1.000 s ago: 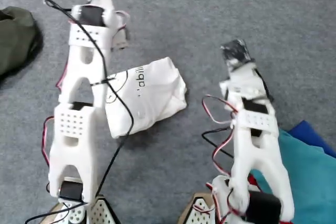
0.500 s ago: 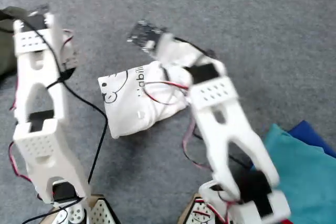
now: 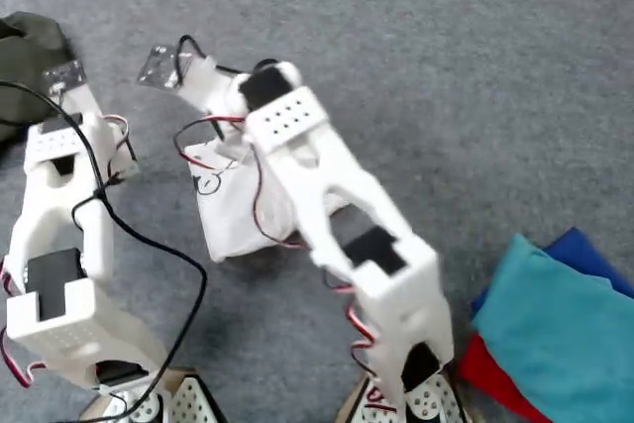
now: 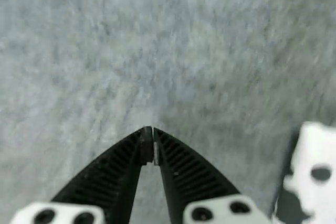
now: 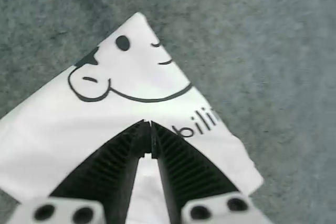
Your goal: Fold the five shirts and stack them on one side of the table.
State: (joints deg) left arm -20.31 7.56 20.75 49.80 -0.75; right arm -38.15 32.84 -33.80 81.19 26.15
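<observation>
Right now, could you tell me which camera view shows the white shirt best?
The right wrist view: the white shirt lies close below, its drawn face plain. In the high view the right arm covers much of it. The left wrist view faces grey table.

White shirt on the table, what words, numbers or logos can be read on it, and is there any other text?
White shirt: dark lowercase lettering beside a drawn cartoon face, partly hidden behind the right gripper; no whole word readable.
Teal shirt: no print visible.
No other text can be made out.
</observation>
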